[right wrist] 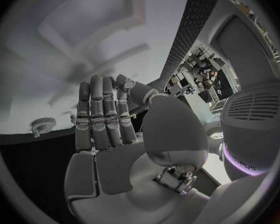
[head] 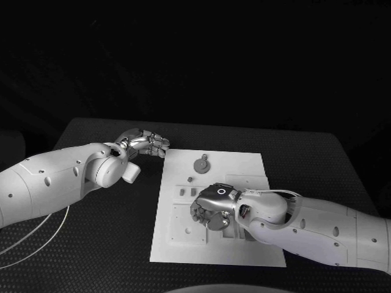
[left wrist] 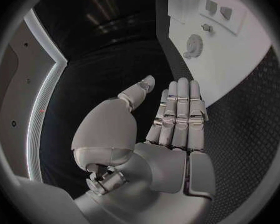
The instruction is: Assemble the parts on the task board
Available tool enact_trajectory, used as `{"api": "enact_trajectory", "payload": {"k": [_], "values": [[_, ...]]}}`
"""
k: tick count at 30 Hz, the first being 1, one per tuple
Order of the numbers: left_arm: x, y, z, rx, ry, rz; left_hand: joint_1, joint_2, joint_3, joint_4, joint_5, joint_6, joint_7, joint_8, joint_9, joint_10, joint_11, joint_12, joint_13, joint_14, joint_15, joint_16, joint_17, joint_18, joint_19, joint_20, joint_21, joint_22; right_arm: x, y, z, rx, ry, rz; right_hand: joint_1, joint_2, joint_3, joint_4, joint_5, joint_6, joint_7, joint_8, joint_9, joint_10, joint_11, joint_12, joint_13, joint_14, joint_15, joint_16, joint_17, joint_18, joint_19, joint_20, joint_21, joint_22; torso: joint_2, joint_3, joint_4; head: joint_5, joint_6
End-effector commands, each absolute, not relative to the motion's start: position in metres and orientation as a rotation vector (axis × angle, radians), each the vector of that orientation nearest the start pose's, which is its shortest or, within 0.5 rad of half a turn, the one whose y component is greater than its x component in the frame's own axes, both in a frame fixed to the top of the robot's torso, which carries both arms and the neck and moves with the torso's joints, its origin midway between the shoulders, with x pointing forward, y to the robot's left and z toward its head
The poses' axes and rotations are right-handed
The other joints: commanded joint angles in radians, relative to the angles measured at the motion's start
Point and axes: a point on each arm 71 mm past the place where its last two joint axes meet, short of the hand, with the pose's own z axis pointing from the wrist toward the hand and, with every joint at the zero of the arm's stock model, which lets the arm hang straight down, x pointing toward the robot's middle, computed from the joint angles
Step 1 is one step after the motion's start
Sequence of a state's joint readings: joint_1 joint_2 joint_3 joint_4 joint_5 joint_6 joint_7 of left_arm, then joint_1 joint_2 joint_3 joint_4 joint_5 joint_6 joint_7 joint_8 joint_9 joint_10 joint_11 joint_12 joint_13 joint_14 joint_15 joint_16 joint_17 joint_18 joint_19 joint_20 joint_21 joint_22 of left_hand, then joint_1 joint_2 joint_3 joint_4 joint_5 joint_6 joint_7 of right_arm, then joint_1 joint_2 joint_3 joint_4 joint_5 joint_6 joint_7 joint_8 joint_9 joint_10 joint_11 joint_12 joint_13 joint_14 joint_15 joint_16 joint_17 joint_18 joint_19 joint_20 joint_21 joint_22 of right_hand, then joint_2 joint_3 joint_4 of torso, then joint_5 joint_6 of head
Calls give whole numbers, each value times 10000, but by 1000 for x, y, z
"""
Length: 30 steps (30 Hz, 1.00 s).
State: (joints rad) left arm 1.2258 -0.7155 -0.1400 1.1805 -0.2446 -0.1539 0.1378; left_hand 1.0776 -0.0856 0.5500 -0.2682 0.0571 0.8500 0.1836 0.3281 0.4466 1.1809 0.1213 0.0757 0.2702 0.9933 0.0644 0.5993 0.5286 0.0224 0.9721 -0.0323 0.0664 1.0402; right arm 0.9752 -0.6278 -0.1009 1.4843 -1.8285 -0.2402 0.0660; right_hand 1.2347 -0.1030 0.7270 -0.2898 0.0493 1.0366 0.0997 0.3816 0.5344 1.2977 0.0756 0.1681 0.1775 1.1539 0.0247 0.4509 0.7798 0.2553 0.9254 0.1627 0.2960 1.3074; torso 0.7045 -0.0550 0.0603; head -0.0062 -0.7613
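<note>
Meanwhile, a flat white task board (head: 215, 207), a rectangle with its long axis running away from the robot, lies in the middle of the dark, fine-textured counter (head: 99, 244). A round, toothed part (head: 201, 165), gear-like in shape, rests flat on the board's far half. The silver right hand (head: 215, 206) hovers palm-down over the board's middle, near side of that part, its fingers (right wrist: 99, 114) curled, side by side and holding nothing. The left hand (head: 143, 143) sits off the board's far left corner above bare counter, its fingers (left wrist: 180, 114) extended together and empty, the toothed part lying beyond their tips.
</note>
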Motion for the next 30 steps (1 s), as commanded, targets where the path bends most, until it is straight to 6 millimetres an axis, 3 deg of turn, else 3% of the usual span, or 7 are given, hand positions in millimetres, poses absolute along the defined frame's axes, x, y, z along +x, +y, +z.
{"api": "enact_trajectory", "payload": {"k": [1,10,19,30], "values": [[534,240,-232,-9688,17804,-12009,48,-59,-50,9,13,-90,7,19,3,-58,1,-41,15,88,3,-61,12,-80,51,-15,14,-13,398,-84,-305,-7434,17513,8541,0,-4,-26,-19,9,40,-12,33,20,9,-37,-60,11,83,-7,-60,10,65,60,-17,32,227,1,-1,1,-4,3],[534,240,-232,-9696,17842,-12010,46,-65,-54,8,12,-95,9,19,3,-63,3,-43,16,86,4,-70,21,-82,49,-13,13,-18,401,-87,-305,-7109,17402,8539,-158,-15,-67,11,8,-102,63,-75,32,-151,45,-179,31,16,39,-171,47,58,5,11,7,221,2,-2,1,-2,-15],[534,241,-232,-9701,17834,-12000,45,-70,-58,8,12,-101,11,18,2,-70,6,-46,17,82,7,-80,30,-84,44,-12,11,-23,403,-89,-304,-6757,17250,8719,-386,-503,-150,25,7,-965,434,-620,-145,-405,179,-382,47,-85,106,-344,136,57,-93,36,20,241,0,0,0,-13,1],[534,241,-232,-9697,17856,-12014,35,-96,-75,3,11,-112,16,17,0,-84,12,-51,19,72,13,-102,47,-89,32,-7,8,-33,405,-92,-303,-6310,17235,8710,-554,-871,-203,80,6,-1316,599,-832,-234,-662,304,-564,60,-222,187,-523,207,31,-243,72,40,245,0,10,-10,-29,25]]}}
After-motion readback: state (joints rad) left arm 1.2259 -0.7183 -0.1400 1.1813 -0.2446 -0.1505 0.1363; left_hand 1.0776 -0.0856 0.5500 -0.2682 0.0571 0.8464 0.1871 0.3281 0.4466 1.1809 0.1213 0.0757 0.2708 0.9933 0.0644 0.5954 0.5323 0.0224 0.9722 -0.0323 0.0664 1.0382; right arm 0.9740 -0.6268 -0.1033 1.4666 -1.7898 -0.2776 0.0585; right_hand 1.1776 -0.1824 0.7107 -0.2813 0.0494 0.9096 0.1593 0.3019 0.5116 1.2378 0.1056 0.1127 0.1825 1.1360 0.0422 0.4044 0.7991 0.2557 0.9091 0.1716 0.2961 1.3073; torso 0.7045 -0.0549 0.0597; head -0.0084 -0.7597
